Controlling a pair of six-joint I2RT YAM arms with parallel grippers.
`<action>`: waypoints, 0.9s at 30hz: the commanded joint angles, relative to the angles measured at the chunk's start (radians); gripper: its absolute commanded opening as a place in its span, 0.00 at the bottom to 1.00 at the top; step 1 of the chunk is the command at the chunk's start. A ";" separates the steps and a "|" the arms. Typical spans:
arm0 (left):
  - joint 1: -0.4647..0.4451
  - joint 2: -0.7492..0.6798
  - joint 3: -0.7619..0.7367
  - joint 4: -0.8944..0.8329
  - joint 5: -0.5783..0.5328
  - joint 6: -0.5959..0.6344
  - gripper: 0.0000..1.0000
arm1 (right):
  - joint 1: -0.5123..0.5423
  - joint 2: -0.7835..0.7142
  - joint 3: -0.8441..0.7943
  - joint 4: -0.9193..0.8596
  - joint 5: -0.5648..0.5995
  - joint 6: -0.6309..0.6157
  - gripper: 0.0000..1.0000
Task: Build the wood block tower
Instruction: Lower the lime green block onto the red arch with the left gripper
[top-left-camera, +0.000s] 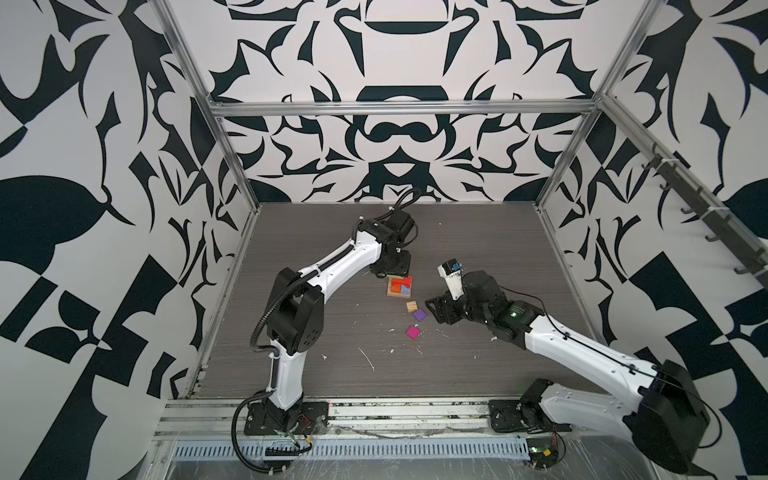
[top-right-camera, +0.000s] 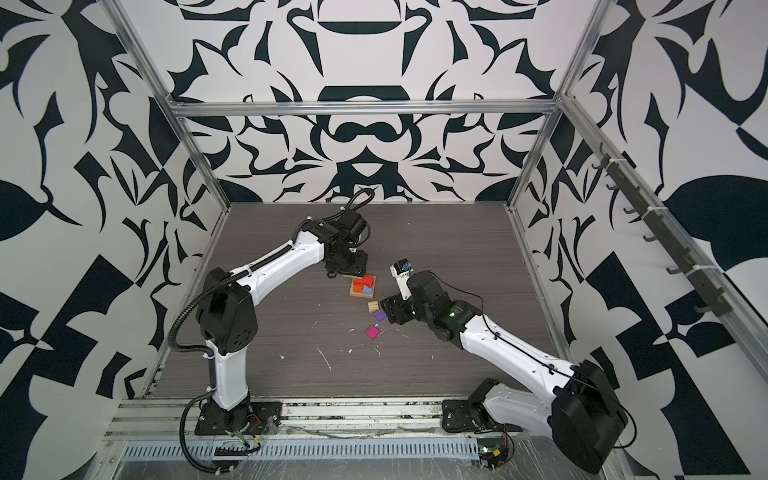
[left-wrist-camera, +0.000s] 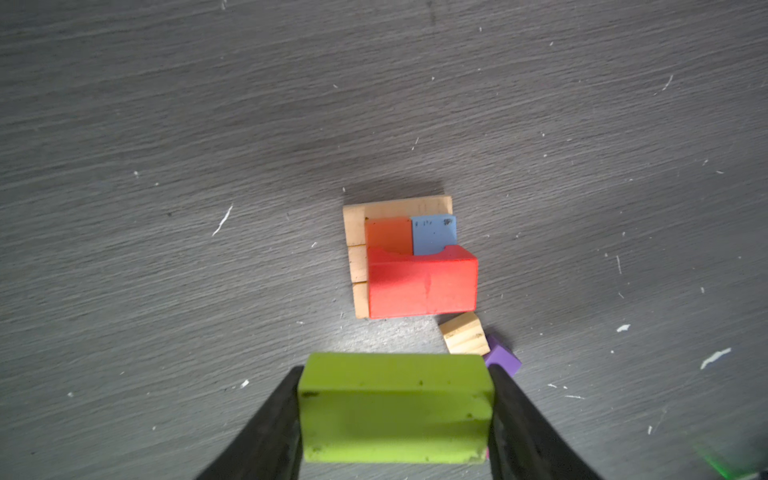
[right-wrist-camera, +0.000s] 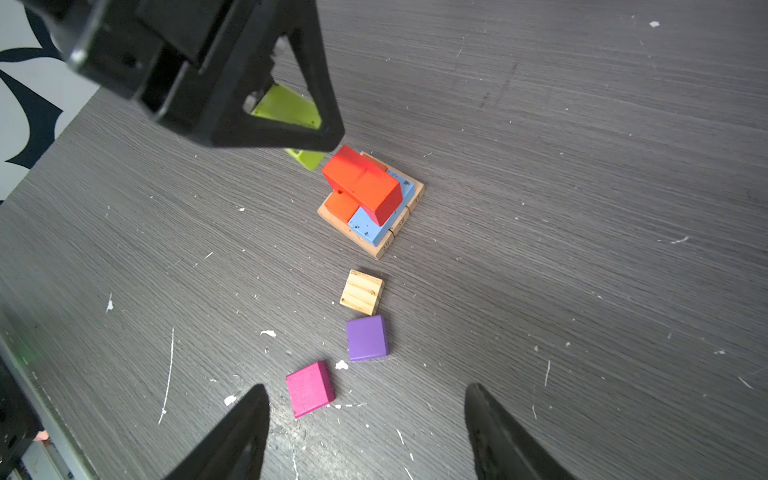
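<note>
Lime-green oblong wood block (left-wrist-camera: 395, 411) pinched by its two ends between the black fingers (left-wrist-camera: 266, 428) of the left gripper (left-wrist-camera: 395, 369), jaws narrowed onto it and nothing else. Hung just beside the wood block tower (top-left-camera: 400, 286), on the side toward the back edge of the grey wood-grain table (top-left-camera: 324, 340). Near the table's middle, three plain tan planks (left-wrist-camera: 357, 232) laid side by side as a square base, and above them a red oblong (right-wrist-camera: 361, 183) set crosswise to an orange oblong (right-wrist-camera: 340, 205) and a blue oblong (right-wrist-camera: 365, 226). Could not tell whether laid on those two or next to them. From the tower's front corner toward the table's front edge, three loose cubes strung in a ragged line, none touching: plain tan wood cube (right-wrist-camera: 361, 292) nearest the base, purple cube (right-wrist-camera: 368, 337) just beyond it, magenta cube (right-wrist-camera: 309, 388) last and a little apart. Right gripper (right-wrist-camera: 365, 388) spread wide and empty, low over the table toward its right edge from that line; one black fingertip (right-wrist-camera: 249, 415) just beside the magenta cube in the right wrist view. White flecks (right-wrist-camera: 268, 333) strewn across the tabletop.
</note>
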 joint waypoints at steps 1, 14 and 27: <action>-0.006 0.033 0.051 -0.055 0.006 0.015 0.58 | -0.001 -0.032 -0.005 0.021 0.006 -0.012 0.77; -0.022 0.112 0.118 -0.073 -0.003 0.018 0.57 | -0.001 -0.050 -0.020 0.024 0.004 -0.003 0.77; -0.032 0.156 0.138 -0.072 -0.014 0.016 0.57 | -0.001 -0.055 -0.023 0.024 0.005 -0.001 0.77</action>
